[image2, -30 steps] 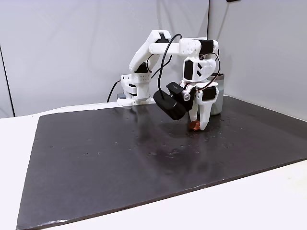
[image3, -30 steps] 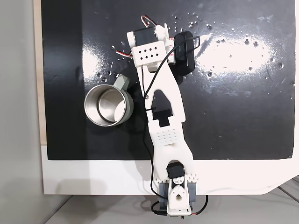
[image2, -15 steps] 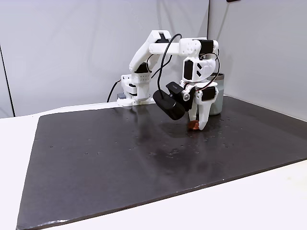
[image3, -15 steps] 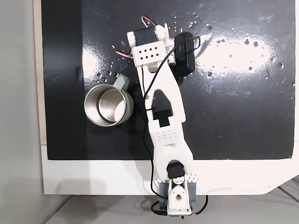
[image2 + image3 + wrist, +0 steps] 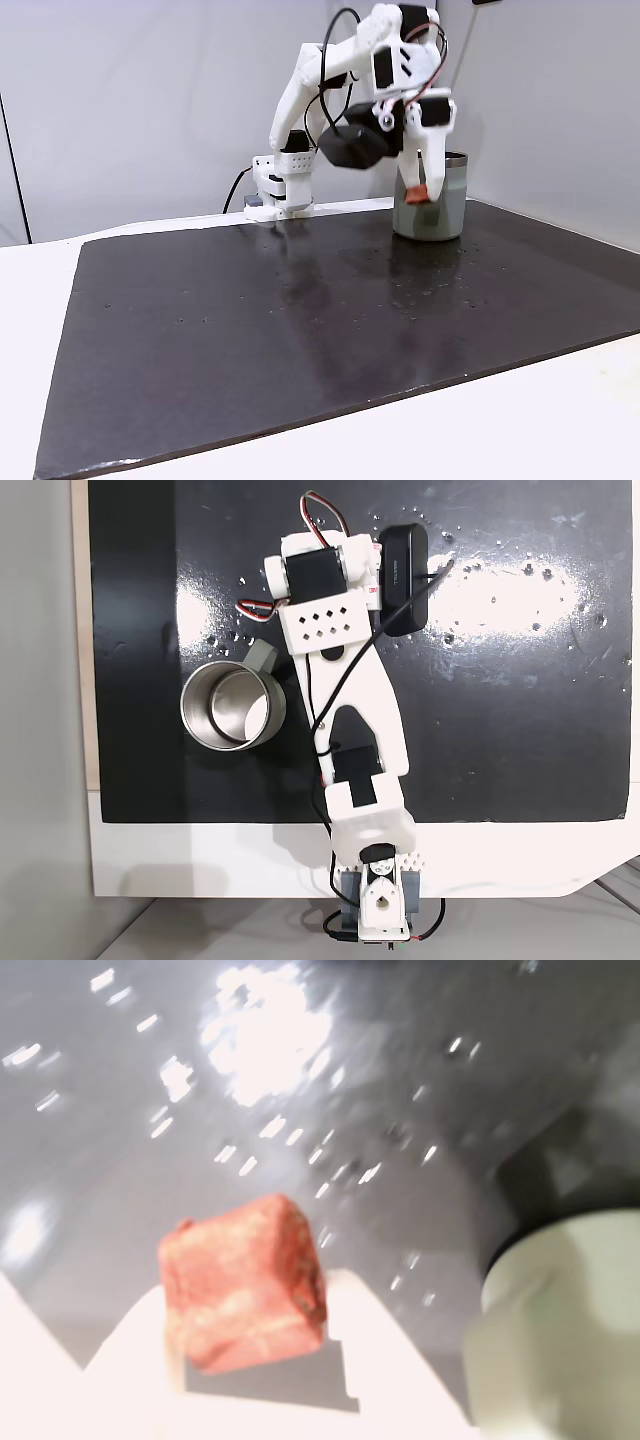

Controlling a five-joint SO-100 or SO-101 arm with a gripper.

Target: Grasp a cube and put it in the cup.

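We see our gripper (image 5: 421, 190) clamped on the cube (image 5: 418, 194), held above the mat at the cup's (image 5: 440, 212) nine o'clock side; we see small lettering on the black camera.

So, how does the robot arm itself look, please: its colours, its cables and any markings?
The arm is built of white plastic links with black servo motors set in the joints. Two flat plates carry rows of small diamond-shaped holes. A thin black cable loops along it, and short red and white wires show near the wrist. A black camera is fixed beside the white, tapered gripper.
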